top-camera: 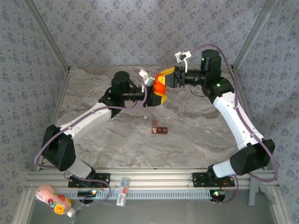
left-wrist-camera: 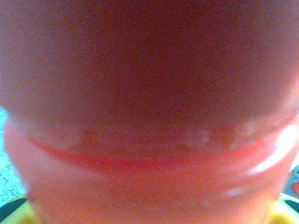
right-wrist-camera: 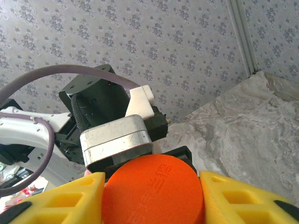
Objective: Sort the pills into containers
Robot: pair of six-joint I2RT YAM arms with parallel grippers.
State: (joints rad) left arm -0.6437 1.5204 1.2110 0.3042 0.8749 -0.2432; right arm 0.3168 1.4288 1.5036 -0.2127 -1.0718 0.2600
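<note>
The left claw grasps an orange bottle in the air over the far middle of the table. The right claw is clenched on the bottle's cap, 1 yellow finger on each side. The dark pill strip lies on the table nearer than the bottle, below both claws. Its long side runs left to right, midway between the 2 arms, with nothing in the way.

Bottle behind containers (well apart)
</note>
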